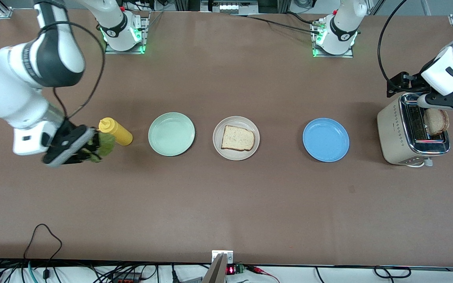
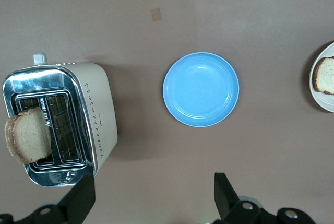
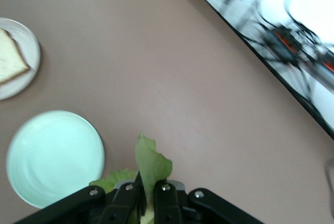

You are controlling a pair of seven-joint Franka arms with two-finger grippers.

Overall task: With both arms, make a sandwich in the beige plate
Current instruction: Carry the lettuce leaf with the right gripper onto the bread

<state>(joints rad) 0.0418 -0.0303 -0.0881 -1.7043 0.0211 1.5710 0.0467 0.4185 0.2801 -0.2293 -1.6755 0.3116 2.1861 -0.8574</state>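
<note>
Front view. Brown desk [image 1: 226, 204]; landmark is the beige plate [image 1: 236, 138] at its middle, carrying one bread slice [image 1: 238, 138], the sandwich's base. Beside it toward the right arm's end: mint-green plate [image 1: 171, 133], then yellow squeeze bottle [image 1: 115, 131] standing upright. Toward the left arm's end: blue plate [image 1: 326, 140], then toaster [image 1: 412, 133] with a second bread slice [image 1: 437, 122] standing up out of its slot. Right hand [image 1: 89, 149] — clamped tight on a lettuce leaf [image 1: 104, 144], in the air just beside the bottle, probably bound for the beige plate. Left hand [image 1: 437, 103] — fingers spread wide, nothing gripped, over the toaster, apparently placed to take the toast. Cables and electronics line the desk's edge.

Left wrist view. Toaster [image 2: 60, 125] and toast [image 2: 27, 135] below, blue plate [image 2: 201, 89], beige plate's rim [image 2: 319, 96] at the frame edge; open fingers [image 2: 225, 192] in shot.

Right wrist view. Lettuce [image 3: 153, 167] pinched between closed fingers [image 3: 128, 198]; mint-green plate [image 3: 55, 156], beige plate [image 3: 23, 80]; blurred equipment past the desk edge.
</note>
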